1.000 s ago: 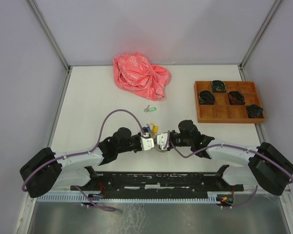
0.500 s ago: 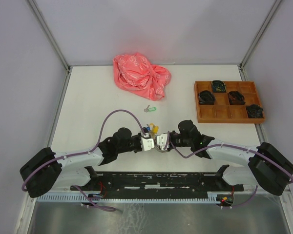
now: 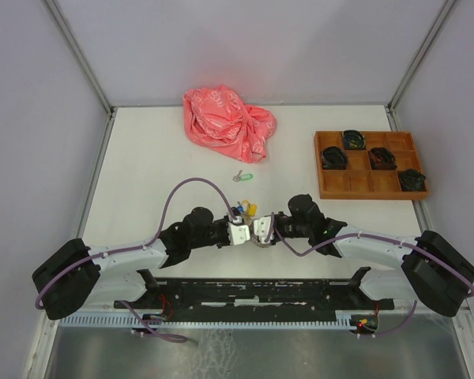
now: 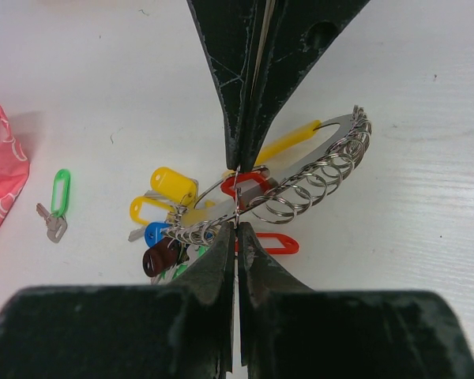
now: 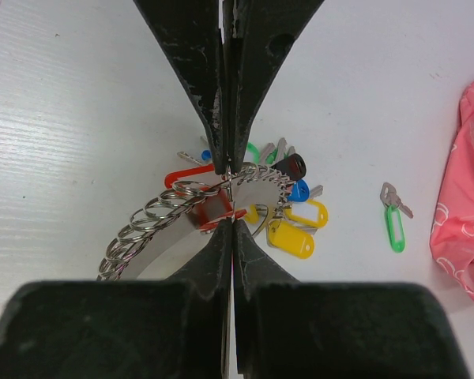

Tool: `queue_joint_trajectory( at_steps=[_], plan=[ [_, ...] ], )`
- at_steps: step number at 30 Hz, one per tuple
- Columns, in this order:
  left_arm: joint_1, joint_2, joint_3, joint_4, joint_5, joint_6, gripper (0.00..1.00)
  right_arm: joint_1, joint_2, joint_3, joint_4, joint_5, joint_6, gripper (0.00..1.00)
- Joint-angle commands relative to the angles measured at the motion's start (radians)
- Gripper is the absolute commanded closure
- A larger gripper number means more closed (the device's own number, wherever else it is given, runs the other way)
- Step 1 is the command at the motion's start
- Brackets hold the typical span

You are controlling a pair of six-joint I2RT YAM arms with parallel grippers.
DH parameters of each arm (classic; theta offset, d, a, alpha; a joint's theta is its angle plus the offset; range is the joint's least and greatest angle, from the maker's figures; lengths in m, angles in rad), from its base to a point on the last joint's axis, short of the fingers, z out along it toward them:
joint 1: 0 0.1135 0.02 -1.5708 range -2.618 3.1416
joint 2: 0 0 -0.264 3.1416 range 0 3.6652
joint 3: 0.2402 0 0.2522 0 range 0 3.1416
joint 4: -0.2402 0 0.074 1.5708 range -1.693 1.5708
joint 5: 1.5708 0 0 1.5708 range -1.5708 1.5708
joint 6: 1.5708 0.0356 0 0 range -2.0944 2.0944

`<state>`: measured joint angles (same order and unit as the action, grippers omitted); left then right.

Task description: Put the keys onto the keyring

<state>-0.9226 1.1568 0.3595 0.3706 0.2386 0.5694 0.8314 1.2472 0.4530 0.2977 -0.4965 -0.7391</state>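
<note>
Left hand (image 3: 238,233): at the near middle of the desk (image 3: 142,166), pointing right. Its fingers are pressed together, pinching a thin wire loop of the keyring.
Right hand (image 3: 261,228): just right of the left hand, pointing left, almost tip to tip with it. Its fingers are also pressed together, nipping the edge of the same keyring.
Keyring (image 4: 344,134): a large flat metal band with a row of small split rings strung along it. It is held tilted between the two hands, off the desk on the pinched side.
Red tag (image 4: 243,183): right at the meeting fingertips, inside the band's curve. Its key is hidden, and I cannot tell whether it is threaded on.
Open red tag (image 4: 272,245): flat on the desk, just beside the band.
Bunched keys (image 3: 245,209): just beyond the two hands, touching the keyring, with yellow, blue and dark tags piled together.
Green-tagged key (image 3: 242,177): lying alone and flat on the desk, beyond the bunch and apart from it, nearer than the bag.
Wooden tray (image 3: 371,195): far right of the desk, divided into compartments. Four of them hold dark coiled items too small to identify.
Pink bag (image 3: 227,122): crumpled at the far edge, centre-left, beyond the green-tagged key.
</note>
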Motion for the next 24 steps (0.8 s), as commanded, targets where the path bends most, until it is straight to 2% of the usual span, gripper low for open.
queue_joint_trajectory(
  at_steps=[1,24],
  plan=[
    [-0.008,-0.001,0.008,0.076,0.019,0.003,0.97,0.005,-0.014,0.023,0.023,-0.024,-0.008,0.99],
    [-0.012,-0.004,0.009,0.074,0.015,0.005,0.97,0.005,-0.030,0.038,-0.024,-0.065,-0.020,0.99]
  ],
)
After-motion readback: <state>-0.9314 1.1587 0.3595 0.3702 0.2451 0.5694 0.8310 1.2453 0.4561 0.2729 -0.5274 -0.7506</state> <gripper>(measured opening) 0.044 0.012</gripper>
